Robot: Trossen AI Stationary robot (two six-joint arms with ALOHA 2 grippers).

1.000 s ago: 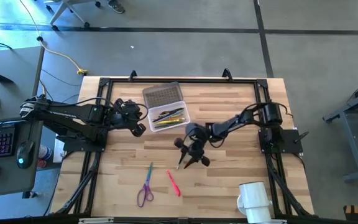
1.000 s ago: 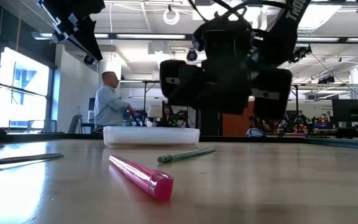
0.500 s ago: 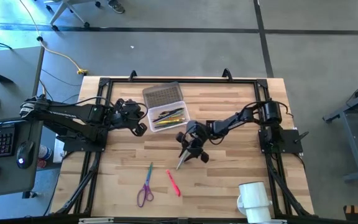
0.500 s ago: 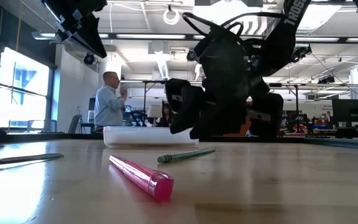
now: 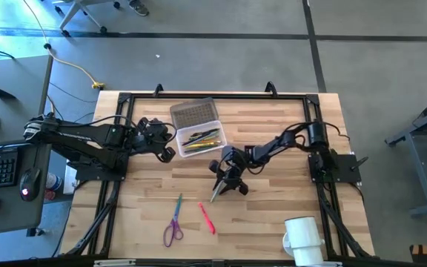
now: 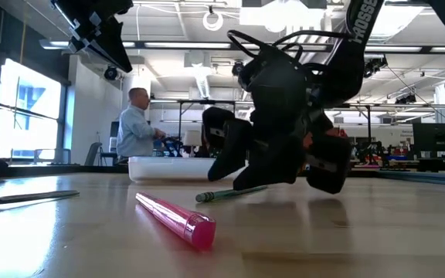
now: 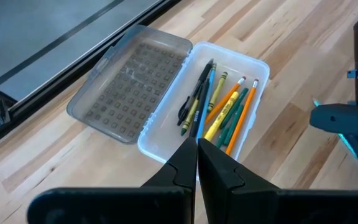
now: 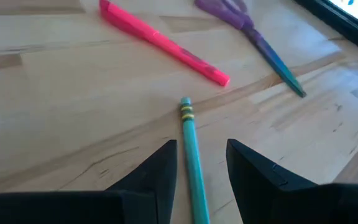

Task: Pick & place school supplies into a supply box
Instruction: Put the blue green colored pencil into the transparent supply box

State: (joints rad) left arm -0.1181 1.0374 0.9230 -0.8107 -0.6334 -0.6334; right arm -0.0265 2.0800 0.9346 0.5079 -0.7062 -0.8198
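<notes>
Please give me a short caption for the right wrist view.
Open right gripper straddling a green pencil on the wooden table, pink pen and scissors beyond.

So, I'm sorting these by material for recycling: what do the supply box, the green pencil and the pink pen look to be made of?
Supply box: translucent plastic, glossy; the pencils inside show through its open top.
Green pencil: probably painted wood, matte, with a banded metal-looking collar at one end.
Pink pen: likely glossy plastic, uniformly bright.
</notes>
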